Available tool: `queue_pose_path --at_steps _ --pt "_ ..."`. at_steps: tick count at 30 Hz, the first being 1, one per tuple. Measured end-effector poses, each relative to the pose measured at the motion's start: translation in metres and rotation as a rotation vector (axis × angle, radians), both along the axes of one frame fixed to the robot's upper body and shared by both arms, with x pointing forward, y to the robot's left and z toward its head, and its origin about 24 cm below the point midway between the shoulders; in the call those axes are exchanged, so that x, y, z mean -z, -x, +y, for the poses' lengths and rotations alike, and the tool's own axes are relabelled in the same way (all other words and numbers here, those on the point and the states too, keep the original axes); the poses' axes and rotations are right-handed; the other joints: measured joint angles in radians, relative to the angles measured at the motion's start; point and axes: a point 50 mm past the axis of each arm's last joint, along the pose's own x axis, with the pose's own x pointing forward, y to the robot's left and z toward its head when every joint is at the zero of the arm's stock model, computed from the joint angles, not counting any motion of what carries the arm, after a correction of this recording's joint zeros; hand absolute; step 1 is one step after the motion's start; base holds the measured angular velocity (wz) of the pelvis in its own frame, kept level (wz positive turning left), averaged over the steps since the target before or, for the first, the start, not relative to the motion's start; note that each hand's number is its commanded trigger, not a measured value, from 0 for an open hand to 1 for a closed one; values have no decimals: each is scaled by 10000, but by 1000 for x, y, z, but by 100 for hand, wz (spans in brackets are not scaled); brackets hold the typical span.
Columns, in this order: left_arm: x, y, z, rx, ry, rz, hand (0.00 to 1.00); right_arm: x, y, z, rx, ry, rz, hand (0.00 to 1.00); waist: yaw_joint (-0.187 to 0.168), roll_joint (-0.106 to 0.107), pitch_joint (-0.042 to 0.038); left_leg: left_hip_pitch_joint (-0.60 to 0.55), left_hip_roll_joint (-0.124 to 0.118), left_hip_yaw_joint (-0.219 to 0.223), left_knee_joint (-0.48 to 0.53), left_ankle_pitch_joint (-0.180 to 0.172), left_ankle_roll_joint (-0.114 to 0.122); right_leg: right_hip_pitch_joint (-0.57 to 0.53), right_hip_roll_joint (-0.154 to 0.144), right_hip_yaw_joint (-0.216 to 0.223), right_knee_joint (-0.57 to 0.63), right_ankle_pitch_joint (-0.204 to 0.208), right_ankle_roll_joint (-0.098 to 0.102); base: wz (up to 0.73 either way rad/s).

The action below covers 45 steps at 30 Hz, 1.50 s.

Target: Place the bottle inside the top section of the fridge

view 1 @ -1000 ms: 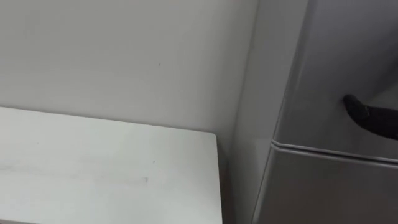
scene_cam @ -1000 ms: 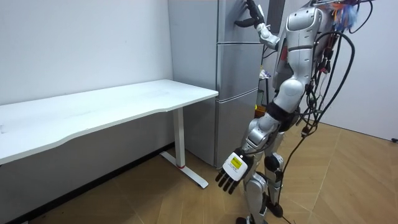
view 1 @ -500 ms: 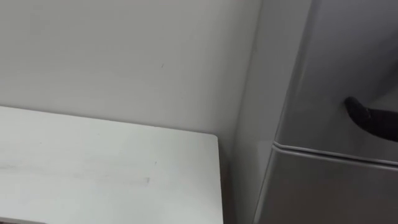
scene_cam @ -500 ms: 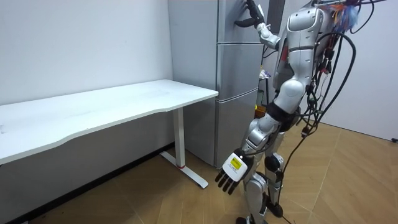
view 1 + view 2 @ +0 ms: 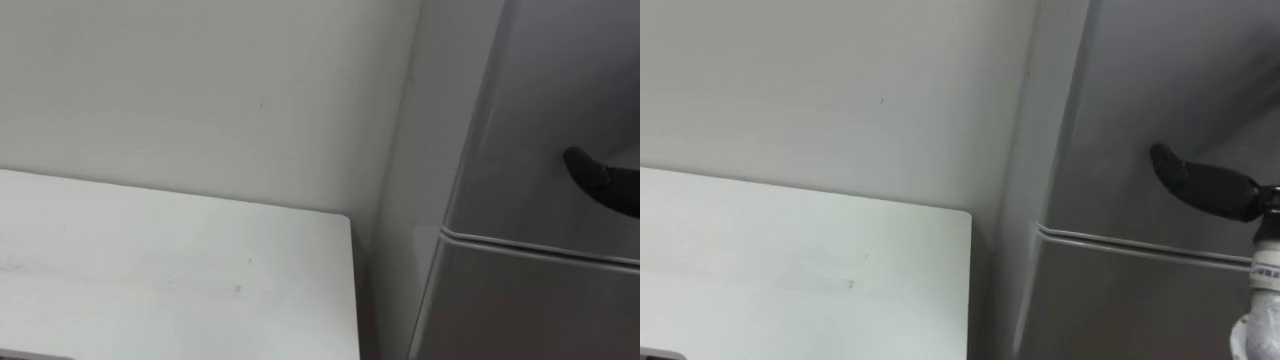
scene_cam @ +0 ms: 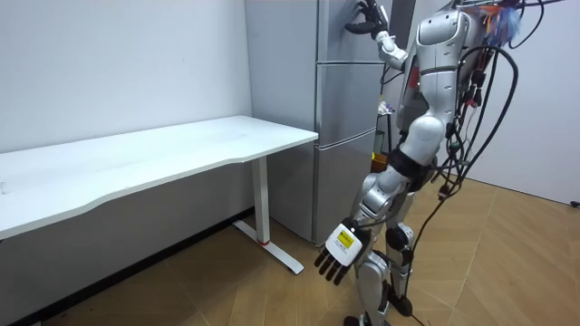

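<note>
My right hand (image 5: 1205,188) is up at the upper door (image 5: 560,100) of the fridge (image 6: 344,100), just above the seam to the lower door (image 5: 520,310). A dark finger lies against the steel, but I cannot tell if the hand is curled on an edge or only touching. My left hand (image 6: 337,252) hangs low beside the leg, with the fingers loose and spread and nothing in them. Where the bottle is I cannot tell.

I think the risk is at the door. If the finger has only a shallow hold, it may slip off when I pull, because the seal will resist. A hard pull could also disturb the balance, since the robot stands close to the fridge with one arm high. The table (image 6: 181,149) is just beside the fridge, so there is little room on that side.

Both fridge doors look closed, so what is inside is hidden.
</note>
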Motion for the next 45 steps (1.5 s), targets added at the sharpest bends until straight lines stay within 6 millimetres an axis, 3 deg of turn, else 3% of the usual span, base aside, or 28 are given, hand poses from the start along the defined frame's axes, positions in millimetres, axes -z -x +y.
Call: queue_pose_path --at_steps 4,8,13,19,23,25,28,30,34,36,37,39,45 --pt "-1 10 1 -209 -34 76 0 -3 9 -26 830 -1136 -257 0 -301 37 -23 -10 -25 -213 -3 -5 23 173 2 -143 -197 34 68 16" --pt "-1 25 1 -621 -88 306 0 10 27 -59 2373 -3261 -401 0 -660 183 -81 -8 -92 -168 -192 -2 26 69 -4 -126 -166 15 91 -2" --pt "-3 26 5 -902 -199 85 0 15 44 -78 3452 -4637 -1027 0 -1104 314 -52 37 -83 32 -473 89 -16 -44 18 -32 -163 -17 94 -8" --pt "-8 7 11 -1056 -498 -819 0 41 75 -99 4718 -5520 -609 0 -1328 92 23 53 -47 134 -618 88 -40 -107 46 -25 -184 -33 109 -4" --pt "-8 4 11 -1562 -536 -1128 0 64 93 -105 5352 -5921 109 0 -1355 94 29 44 -36 259 -633 61 -31 -182 51 66 -170 -32 109 -9" --pt "-8 4 11 -1828 -548 -1212 0 72 100 -107 5662 -5966 353 0 -1373 173 69 37 -27 306 -649 49 -33 -215 63 123 -176 -32 108 -8" --pt "-8 5 12 -2392 -582 -1396 0 100 116 -114 6386 -6681 1177 0 -1342 199 75 42 -4 344 -741 42 -42 -248 102 258 -190 -31 106 -5" --pt "-7 8 11 -2613 -493 -1352 0 127 134 -114 7008 -7698 1758 0 -1272 282 76 56 5 354 -748 40 -47 -246 113 269 -184 -31 106 0" --pt "-6 9 7 -2589 -387 -1296 0 162 157 -112 7928 -8560 2762 0 -1272 481 87 36 -5 385 -752 37 -43 -283 102 324 -177 -31 106 -2" --pt "-4 10 3 -2489 -304 -1228 0 183 169 -103 8199 -8936 3418 0 -1285 775 68 55 10 412 -762 38 -43 -309 106 382 -162 -35 101 -7" --pt "-4 9 3 -2489 -294 -1247 0 190 172 -101 8303 -9114 3661 0 -1275 811 73 74 7 423 -767 39 -45 -303 106 378 -158 -41 92 -8" --pt "-4 10 3 -2798 -208 -1389 0 219 184 -88 8746 -10101 4489 0 -1266 834 75 156 8 528 -781 46 -60 -313 106 417 -141 -130 45 -5" --pt "0 13 -11 -3441 298 -1604 0 271 223 -53 9205 -11884 6420 0 -1264 803 63 385 1 549 -786 23 -87 -141 121 534 -177 -237 61 -1"
